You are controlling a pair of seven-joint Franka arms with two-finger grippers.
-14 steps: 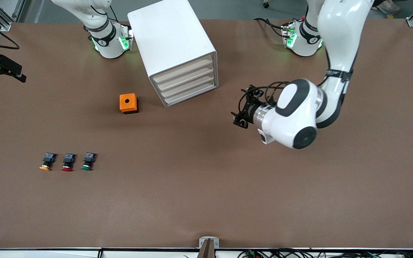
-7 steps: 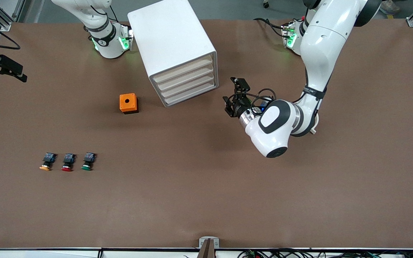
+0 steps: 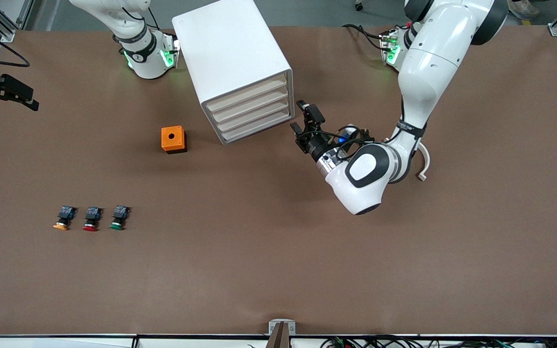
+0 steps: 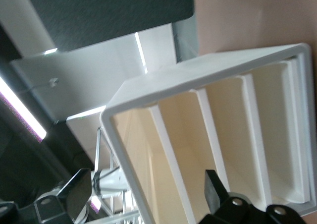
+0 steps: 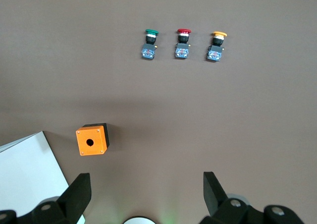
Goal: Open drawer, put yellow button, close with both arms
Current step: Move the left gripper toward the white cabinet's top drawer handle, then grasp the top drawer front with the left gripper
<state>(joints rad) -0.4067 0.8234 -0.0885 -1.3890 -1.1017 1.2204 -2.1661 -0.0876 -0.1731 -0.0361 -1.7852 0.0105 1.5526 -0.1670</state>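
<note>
The white cabinet [image 3: 232, 58] stands near the right arm's base, all four of its drawers pushed in. The drawer [image 3: 247, 93] is the topmost one; it also shows as the cream strip of the drawer [image 4: 145, 157] in the left wrist view. My left gripper [image 3: 302, 119] is open and empty, just off the cabinet's front corner at the left arm's end, and touches nothing. The left gripper [image 4: 146, 177] faces the drawer fronts. The yellow button [image 3: 63, 218] lies far off toward the right arm's end. My right gripper [image 5: 145, 177] hangs open and empty high above, looking down on the yellow button [image 5: 216, 44].
A red-capped button [image 3: 91, 218] and a green-capped button [image 3: 119, 217] lie in a row beside the yellow one. An orange box [image 3: 173, 139] with a round hole sits next to the cabinet, nearer to the front camera. The brown table [image 3: 278, 251] is bare elsewhere, but for a white curved piece beside the left forearm.
My left arm has swung in, carrying its open gripper from mid-table up to the cabinet's front corner. The right gripper, drawers and buttons have stayed put.
</note>
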